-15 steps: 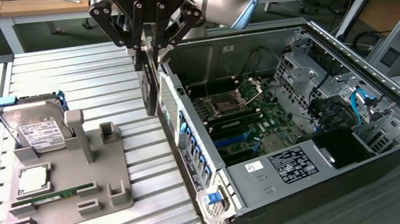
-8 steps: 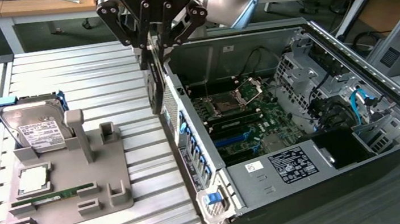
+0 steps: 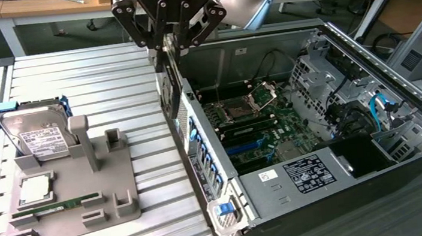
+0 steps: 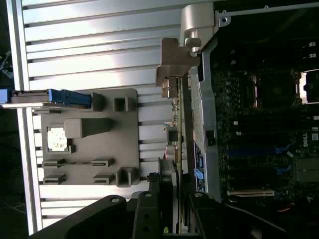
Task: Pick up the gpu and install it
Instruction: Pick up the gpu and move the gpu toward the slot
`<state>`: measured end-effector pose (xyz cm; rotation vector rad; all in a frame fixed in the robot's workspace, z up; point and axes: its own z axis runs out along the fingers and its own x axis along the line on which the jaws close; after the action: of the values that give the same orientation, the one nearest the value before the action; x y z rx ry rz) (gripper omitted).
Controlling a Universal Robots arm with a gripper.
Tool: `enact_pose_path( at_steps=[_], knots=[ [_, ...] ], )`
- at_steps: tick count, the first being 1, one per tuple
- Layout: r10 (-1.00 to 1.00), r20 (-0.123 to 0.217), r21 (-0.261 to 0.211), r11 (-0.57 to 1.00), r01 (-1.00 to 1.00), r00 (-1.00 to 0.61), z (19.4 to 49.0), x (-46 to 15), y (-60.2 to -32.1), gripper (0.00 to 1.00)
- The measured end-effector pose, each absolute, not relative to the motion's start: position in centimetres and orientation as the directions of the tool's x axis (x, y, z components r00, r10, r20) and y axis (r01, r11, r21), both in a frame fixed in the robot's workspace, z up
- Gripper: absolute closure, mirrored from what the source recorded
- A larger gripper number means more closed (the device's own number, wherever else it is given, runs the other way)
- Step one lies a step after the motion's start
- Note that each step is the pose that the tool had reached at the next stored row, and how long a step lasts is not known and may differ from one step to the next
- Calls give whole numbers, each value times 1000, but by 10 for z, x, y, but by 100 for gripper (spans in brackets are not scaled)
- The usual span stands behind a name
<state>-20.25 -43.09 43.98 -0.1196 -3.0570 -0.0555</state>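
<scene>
1. Along the table's [image 3: 108,70] left edge, a gray fixture plate [image 3: 70,215] stages a memory stick [image 3: 57,205] and an upright hard drive [image 3: 36,136].
2. Beside it, the computer case [image 3: 299,175] lies opened, its motherboard [image 3: 253,131] exposed for fitting.
3. Farthest back, the gripper [image 3: 172,41] is clamped on the gpu [image 4: 174,132], which it holds on edge over the case's rear wall, apparently for slot alignment.

Exterior view looks down from high; wrist view, nearer, looks down past the gripper [image 4: 175,175]; both share the grey fixture [image 3: 70,218]
</scene>
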Motion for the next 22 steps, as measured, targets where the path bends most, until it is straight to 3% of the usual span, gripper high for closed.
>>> enact_pose_path(
  at_steps=[22],
  knots=[
    [77,83,33,996,79,-994,440,-177,-431,73]
  ],
)
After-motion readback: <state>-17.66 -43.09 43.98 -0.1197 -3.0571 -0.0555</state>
